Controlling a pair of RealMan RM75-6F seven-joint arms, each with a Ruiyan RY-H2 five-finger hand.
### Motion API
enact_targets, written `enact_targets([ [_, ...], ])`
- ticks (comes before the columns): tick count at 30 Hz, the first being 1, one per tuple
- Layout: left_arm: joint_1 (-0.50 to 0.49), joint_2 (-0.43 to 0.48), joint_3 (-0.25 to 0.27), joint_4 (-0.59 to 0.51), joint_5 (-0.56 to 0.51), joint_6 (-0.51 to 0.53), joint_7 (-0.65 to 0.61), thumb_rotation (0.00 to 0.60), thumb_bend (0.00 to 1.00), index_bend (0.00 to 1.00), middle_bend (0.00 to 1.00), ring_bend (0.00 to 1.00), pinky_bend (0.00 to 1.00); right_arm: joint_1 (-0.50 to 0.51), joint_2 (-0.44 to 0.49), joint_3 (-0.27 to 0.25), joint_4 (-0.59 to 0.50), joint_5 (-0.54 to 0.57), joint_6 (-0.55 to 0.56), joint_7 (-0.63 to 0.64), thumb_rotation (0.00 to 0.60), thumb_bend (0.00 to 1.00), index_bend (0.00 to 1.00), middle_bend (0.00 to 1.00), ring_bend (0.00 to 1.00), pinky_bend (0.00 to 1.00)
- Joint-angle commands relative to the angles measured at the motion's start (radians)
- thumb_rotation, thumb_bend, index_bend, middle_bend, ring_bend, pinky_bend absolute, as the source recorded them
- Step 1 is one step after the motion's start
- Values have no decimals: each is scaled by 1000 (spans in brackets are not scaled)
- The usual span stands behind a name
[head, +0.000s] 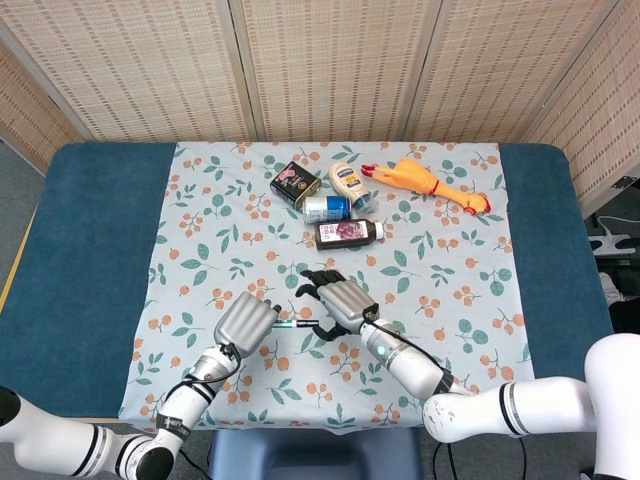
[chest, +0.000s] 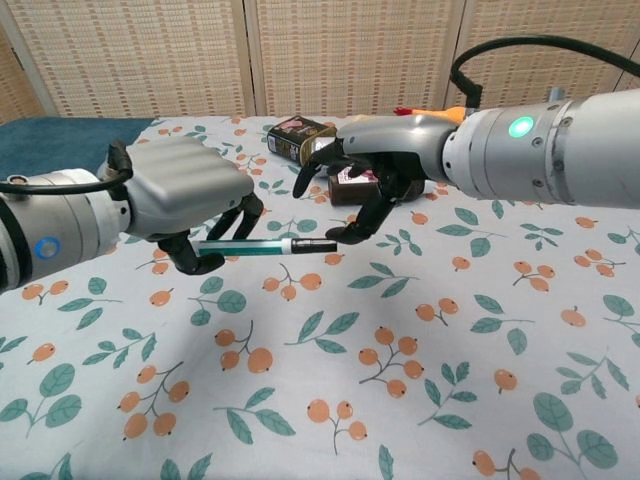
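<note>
My left hand grips a green pen with a black end, holding it level above the floral cloth. In the head view the left hand is near the front edge, the pen pointing right. My right hand hovers at the pen's black end with its fingers spread. One fingertip sits just beside the tip; I cannot tell if it touches. In the head view the right hand lies right of the left hand.
At the back of the floral cloth lie a black tin, a mayonnaise bottle, a blue can, a dark bottle and a rubber chicken. Blue table surface flanks the cloth.
</note>
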Motion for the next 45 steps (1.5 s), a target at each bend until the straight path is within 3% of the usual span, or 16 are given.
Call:
enact_targets([
  [1,-1,2,-1,2,0,-1,0,600,395,746,882,955,1000,2,-8,2,-1,7,-12,8,600,261,249,0,0,0],
  [9,1,6,2,11,8,-1,-5,600,394,746,882,955,1000,12,-69,-12,38,9,39,-37,600,240,383,0,0,0],
  [19,8,7,6,8,21,-6,-22,600,390,746,882,954,1000,-2,-111,7,61,11,90,-48,600,239,448,0,0,7],
  [45,13,2,2,-2,34,-7,-31,600,390,746,882,954,1000,-10,-156,32,84,41,99,-78,600,240,559,0,0,31],
])
